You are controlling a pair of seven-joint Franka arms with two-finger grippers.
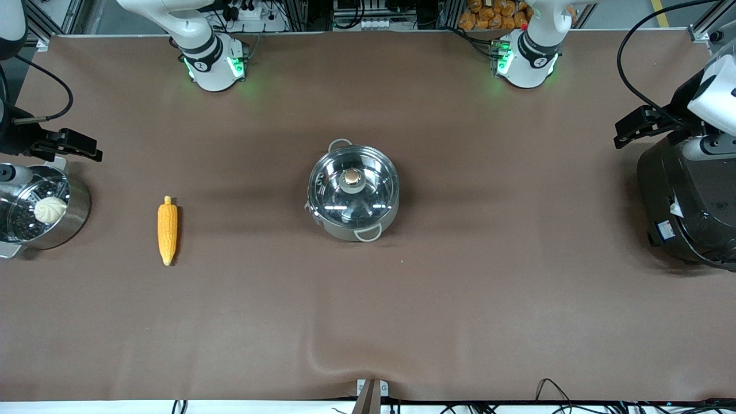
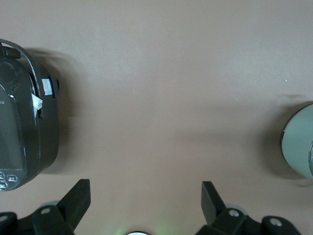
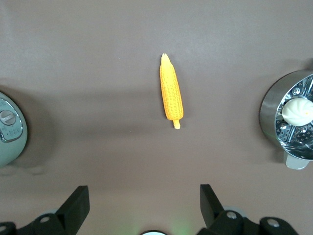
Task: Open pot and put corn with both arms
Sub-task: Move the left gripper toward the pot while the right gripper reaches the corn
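Both grippers, left (image 2: pixel 142 205) and right (image 3: pixel 142 205), wide open, waiting. Nothing started: lid (image 1: pixel 353 184) on pot (image 1: pixel 353 227); corn (image 1: pixel 167 230) around 9 o'clock. Left lifts lid next, I'd guess.

1. The corn (image 3: pixel 171 93) lies flat on the brown desk (image 3: pixel 98 54), nothing touching it.
2. The right claw (image 3: pixel 143 203) hangs over bare desk, fingers (image 3: pixel 76 203) spread wide.
3. A steel steamer pot (image 3: pixel 272 107) holds a white bun (image 3: pixel 297 111).
4. What is probably the pot (image 3: pixel 9 129) shows at one edge, cut off.
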